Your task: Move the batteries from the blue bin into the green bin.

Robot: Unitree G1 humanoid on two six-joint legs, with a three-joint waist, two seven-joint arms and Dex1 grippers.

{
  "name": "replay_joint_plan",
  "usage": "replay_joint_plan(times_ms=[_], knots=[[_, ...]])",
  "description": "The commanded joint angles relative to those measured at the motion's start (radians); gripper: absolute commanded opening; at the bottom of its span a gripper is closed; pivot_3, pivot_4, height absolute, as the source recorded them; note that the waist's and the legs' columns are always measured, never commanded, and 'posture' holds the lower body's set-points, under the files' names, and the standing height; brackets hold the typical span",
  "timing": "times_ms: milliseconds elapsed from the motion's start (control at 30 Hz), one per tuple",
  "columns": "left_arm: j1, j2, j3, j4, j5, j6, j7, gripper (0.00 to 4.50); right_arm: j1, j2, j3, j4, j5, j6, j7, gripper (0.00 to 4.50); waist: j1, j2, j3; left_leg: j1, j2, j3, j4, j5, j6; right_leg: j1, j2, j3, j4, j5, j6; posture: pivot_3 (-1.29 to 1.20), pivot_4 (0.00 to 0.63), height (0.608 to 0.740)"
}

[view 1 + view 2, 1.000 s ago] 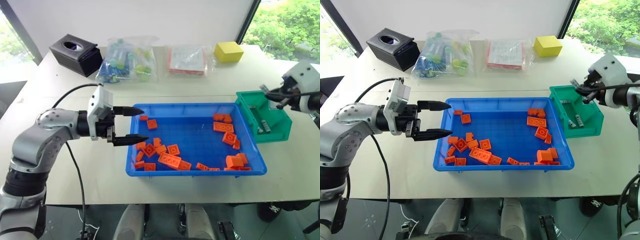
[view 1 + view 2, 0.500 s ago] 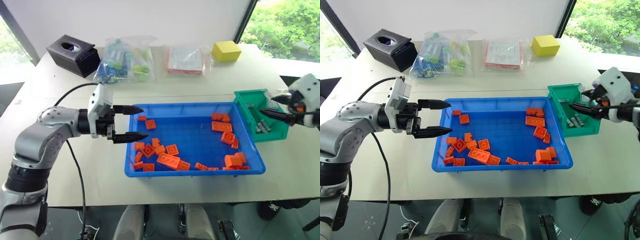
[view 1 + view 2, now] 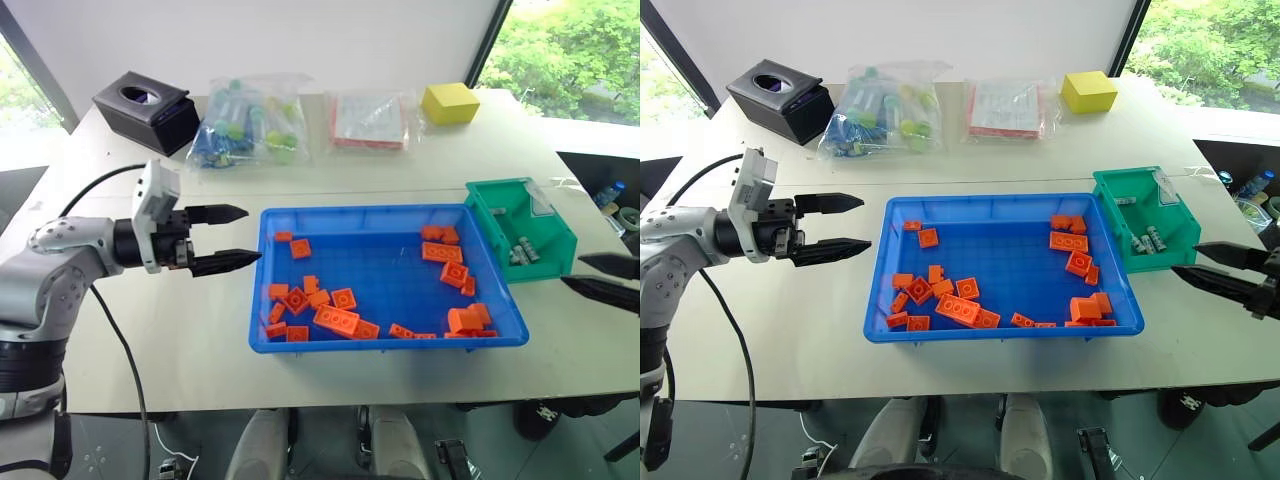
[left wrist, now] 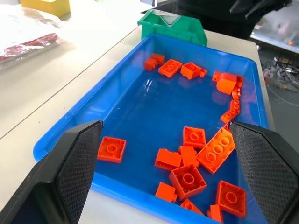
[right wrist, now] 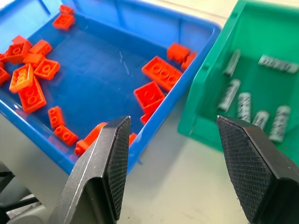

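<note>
Batteries lie in green bin; blue bin holds orange bricks. Both grippers, left gripper, right gripper, spread, empty. Judgement: scan for stragglers; keep clear.

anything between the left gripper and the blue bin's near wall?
Nothing: bare table between the left gripper and the blue bin, seen in the left eye view.

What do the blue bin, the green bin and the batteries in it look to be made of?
Blue bin: seemingly glossy moulded plastic, with window glare on its floor. Green bin: duller moulded plastic, its walls evenly coloured. Batteries: probably metal cells in printed silvery-grey wrap, but the print is too small to read.
</note>
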Motion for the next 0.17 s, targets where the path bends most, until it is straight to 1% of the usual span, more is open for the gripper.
replay_joint_plan(times_ms=[33, 167], knots=[[0.003, 0.013, 0.047, -0.024, -0.018, 0.003, 0.015, 4.50, -0.013, 0.029, -0.004, -0.052, 0.042, -0.021, -0.044, 2.96, 0.000, 0.000, 0.000, 0.000, 0.000, 0.000, 0.000, 0.000, 0.000, 0.000, 0.000, 0.000, 0.000, 0.000, 0.000, 0.00, 0.150, 0.692], [0.027, 0.019, 0.070, -0.054, -0.027, 0.004, 0.022, 4.50, 0.008, 0.035, 0.041, -0.093, 0.053, -0.038, -0.046, 2.96, 0.001, 0.000, 0.000, 0.000, 0.000, -0.001, 0.000, 0.000, 0.000, 0.000, 0.000, 0.000, 0.000, 0.000, -0.001, 0.00, 0.150, 0.692]])
